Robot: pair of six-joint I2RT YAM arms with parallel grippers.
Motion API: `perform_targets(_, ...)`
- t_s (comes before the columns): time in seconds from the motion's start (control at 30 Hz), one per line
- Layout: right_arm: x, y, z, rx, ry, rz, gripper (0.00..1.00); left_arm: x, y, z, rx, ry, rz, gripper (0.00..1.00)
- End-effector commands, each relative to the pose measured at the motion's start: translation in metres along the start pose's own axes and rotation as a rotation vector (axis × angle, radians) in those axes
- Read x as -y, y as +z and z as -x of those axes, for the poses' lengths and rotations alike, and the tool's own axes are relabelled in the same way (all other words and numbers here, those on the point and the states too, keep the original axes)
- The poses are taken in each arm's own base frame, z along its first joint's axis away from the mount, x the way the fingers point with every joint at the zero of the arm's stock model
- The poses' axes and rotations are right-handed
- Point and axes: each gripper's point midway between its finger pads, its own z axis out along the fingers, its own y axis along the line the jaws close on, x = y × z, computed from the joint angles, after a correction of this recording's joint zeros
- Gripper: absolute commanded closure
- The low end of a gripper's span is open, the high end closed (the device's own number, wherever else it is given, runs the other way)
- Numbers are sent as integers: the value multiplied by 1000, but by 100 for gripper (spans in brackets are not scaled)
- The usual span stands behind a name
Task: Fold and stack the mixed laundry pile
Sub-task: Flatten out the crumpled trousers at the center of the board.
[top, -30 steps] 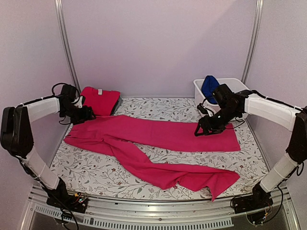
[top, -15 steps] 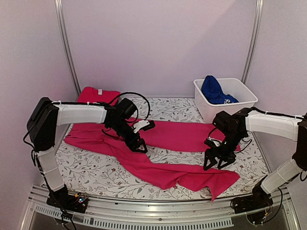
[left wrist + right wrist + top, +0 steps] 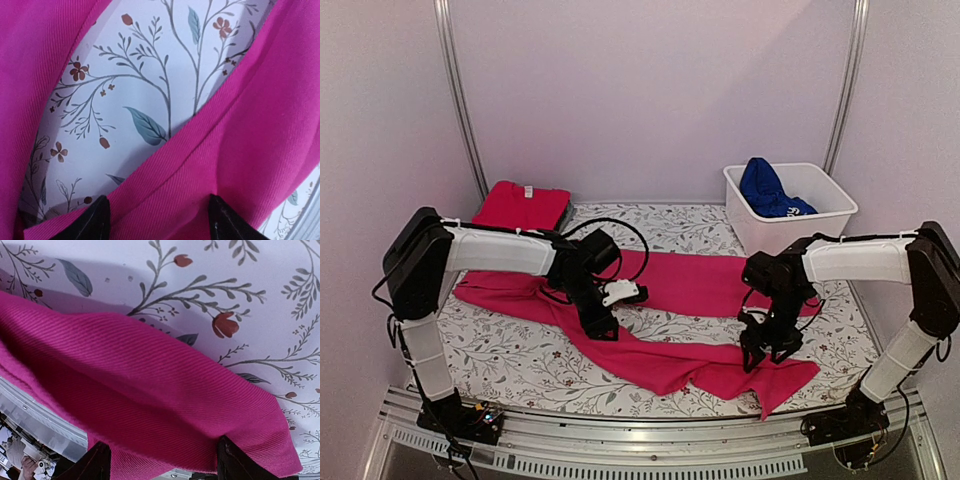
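Left claw (image 3: 603, 325) pointing down, jaws parted, right claw (image 3: 765, 350) pointing down, jaws parted, both arms bent inward

The magenta-pink garment (image 3: 700, 283) is the largest piece and lies spread on the floral cloth (image 3: 500, 350). One flat band of it runs from left to right across the middle, and a second, more wrinkled band goes diagonally down to the near right corner, where its edge is lifted in a point. From close up, its fabric shows fine diagonal ribs. The red tee (image 3: 525, 207) lies folded flat at the far left corner, well apart from the royal blue garment (image 3: 765, 190), which seems only bunched, not folded, inside the white tub (image 3: 830, 215) at the far right.
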Motion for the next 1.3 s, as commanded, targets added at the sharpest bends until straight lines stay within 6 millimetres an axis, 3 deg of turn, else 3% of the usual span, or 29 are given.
perform_targets(0.0,1,10,1,-17,-1,-24,35,-16,14,-7,-85,70,143,36)
perform_targets(0.03,0,10,3,-14,-4,-22,42,-18,15,-5,-85,69,155,44)
perform_targets(0.07,0,8,7,-3,-8,-29,51,-20,14,-3,-83,64,162,62)
perform_targets(0.13,-1,-2,17,43,-9,-52,72,-23,-2,10,-21,37,171,91)
perform_targets(0.17,-2,-16,29,93,-14,-75,81,-26,-14,17,31,2,165,100)
perform_targets(0.23,1,-43,46,177,-12,-124,98,-37,-47,32,175,-82,141,100)
perform_targets(0.3,4,-74,62,265,-10,-157,100,-61,-82,35,306,-183,178,100)
perform_targets(0.37,11,-101,75,332,-3,-204,100,-86,-106,28,386,-272,229,100)
perform_targets(0.43,15,-120,88,389,-22,-243,100,-108,-115,17,402,-347,272,100)
perform_targets(0.6,-18,-110,102,393,-153,-80,99,-146,-90,-28,259,-510,357,100)
perform_targets(0.63,-19,-106,102,388,-152,-70,93,-152,-84,-41,220,-556,375,100)
perform_targets(0.73,-10,-98,103,376,-100,-70,49,-165,-75,-67,168,-650,407,100)
perform_targets(0.8,-1,-103,103,405,-38,-40,38,-170,-74,-77,150,-668,439,100)
perform_targets(0.9,32,-114,100,459,123,33,38,-173,-72,-81,142,-665,440,100)
perform_targets(1.03,66,-102,87,470,287,124,39,-174,-68,-77,135,-647,420,100)
perform_targets(1.17,73,-79,90,437,326,148,41,-179,-69,-73,138,-648,430,100)
perform_targets(1.27,72,-67,104,429,347,179,43,-185,-72,-69,157,-648,448,83)
